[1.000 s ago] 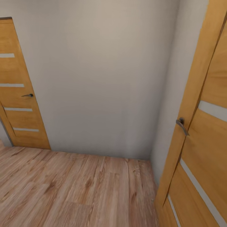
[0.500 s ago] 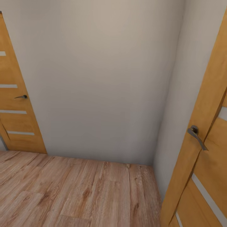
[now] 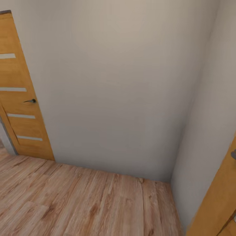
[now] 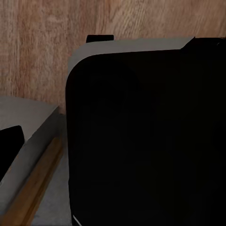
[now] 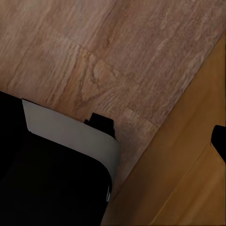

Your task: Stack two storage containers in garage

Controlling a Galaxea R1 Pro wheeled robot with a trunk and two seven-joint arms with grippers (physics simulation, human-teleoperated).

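Two orange-wood doors [image 3: 20, 95], plank flooring [image 3: 88, 203].

Right door [image 3: 214, 203] being cut off by head view's edge; its handle [image 3: 233, 154] barely being shown. Left door [image 3: 19, 98] being clipped too.

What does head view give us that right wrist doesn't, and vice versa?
Head view alone: the pale wall, and the orange-wood door with pale slits with its dark handle at the left.

Right wrist view alone: a black, grey-edged part of the robot's own body close to the camera.

Shared: light wood-plank floor and an orange-wood door surface on the robot's right.
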